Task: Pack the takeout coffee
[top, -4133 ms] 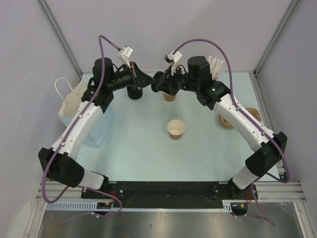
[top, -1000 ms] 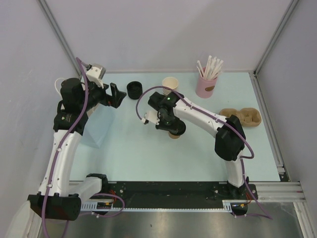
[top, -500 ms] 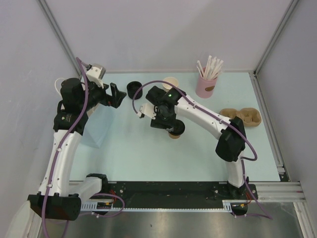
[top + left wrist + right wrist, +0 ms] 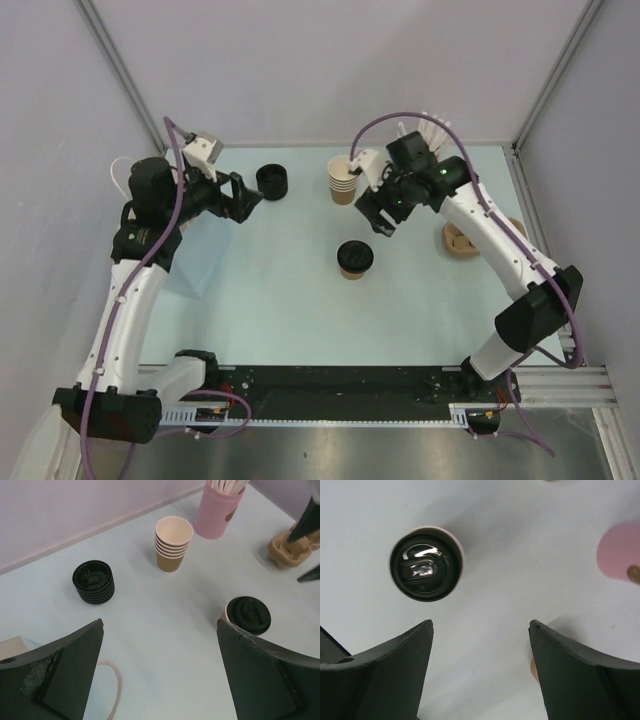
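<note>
The takeout coffee [image 4: 355, 258] stands upright mid-table, a brown cup with its black lid on; it shows too in the left wrist view [image 4: 248, 615] and from straight above in the right wrist view [image 4: 426, 565]. My right gripper [image 4: 378, 222] [image 4: 481, 624] hovers open just behind and to the right of it, with nothing between the fingers. At the left, my left gripper [image 4: 240, 195] [image 4: 160, 625] is wide open and holds nothing, well apart from the cup.
A stack of black lids [image 4: 271, 181] [image 4: 93, 581] and a stack of lidless brown cups [image 4: 343, 178] [image 4: 173, 542] stand at the back. The pink cup of sticks [image 4: 219, 507] and a cardboard carrier [image 4: 462, 240] sit at the right. A bag [image 4: 195, 265] lies at the left.
My right gripper has opened, let go of the lidded cup and moved up and back to the right. The coffee stays put and now has its lid on. The left arm moved away to the left.
</note>
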You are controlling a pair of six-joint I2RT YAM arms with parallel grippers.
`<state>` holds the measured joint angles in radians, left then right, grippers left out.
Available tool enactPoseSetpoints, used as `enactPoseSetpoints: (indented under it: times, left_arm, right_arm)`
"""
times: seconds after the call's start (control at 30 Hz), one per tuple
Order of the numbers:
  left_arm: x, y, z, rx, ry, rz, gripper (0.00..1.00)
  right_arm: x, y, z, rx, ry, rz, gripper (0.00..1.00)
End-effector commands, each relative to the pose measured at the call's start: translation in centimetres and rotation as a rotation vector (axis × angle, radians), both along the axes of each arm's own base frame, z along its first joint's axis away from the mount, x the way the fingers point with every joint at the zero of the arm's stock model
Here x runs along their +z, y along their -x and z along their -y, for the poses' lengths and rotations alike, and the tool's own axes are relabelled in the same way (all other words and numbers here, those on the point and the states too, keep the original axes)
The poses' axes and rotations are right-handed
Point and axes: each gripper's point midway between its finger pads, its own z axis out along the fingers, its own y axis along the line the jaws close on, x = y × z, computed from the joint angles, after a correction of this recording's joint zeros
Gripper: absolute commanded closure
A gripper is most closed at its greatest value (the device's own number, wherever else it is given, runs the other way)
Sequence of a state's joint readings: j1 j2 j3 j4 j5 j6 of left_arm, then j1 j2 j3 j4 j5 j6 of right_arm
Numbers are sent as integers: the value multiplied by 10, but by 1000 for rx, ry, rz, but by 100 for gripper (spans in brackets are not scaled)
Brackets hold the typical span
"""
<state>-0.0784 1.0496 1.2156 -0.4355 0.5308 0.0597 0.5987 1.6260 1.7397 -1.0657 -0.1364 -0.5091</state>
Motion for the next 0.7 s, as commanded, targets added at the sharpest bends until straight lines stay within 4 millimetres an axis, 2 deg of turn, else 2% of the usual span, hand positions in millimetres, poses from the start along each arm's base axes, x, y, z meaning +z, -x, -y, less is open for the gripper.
enactPoseSetpoints:
  times: [0.0,0.03,0.07,0.1,0.13,0.17,0.2,0.27,0.33,0.43,0.67]
  left_arm:
    - [-11,5,33,-118,-86,-9,1]
    - [-15,7,40,-135,-113,-21,0]
    - [-20,13,58,-197,-157,-11,0]
    - [-35,6,64,-191,-206,-40,0]
    - [-40,7,72,-211,-241,-56,0]
    - [-49,10,88,-261,-287,-63,0]
    - [-68,3,97,-281,-324,-114,1]
    - [-79,5,114,-340,-351,-169,0]
    - [-96,-3,126,-369,-347,-238,0]
    - [-114,-8,139,-395,-320,-314,0]
    - [-151,6,170,-507,-282,-451,0]
  right_arm:
    - [7,-19,6,-110,-257,-64,17]
    - [4,-25,19,-155,-286,-97,15]
    - [0,-25,23,-162,-310,-127,14]
    - [-4,-18,21,-142,-351,-179,12]
    - [-6,-21,31,-165,-372,-197,10]
    - [-7,-19,33,-164,-386,-211,7]
    - [-14,-15,35,-163,-406,-238,6]
    - [-13,-13,41,-172,-431,-233,5]
    - [-22,-10,43,-174,-436,-235,3]
    - [-23,-11,50,-189,-430,-214,3]
    - [-31,-15,60,-217,-446,-212,4]
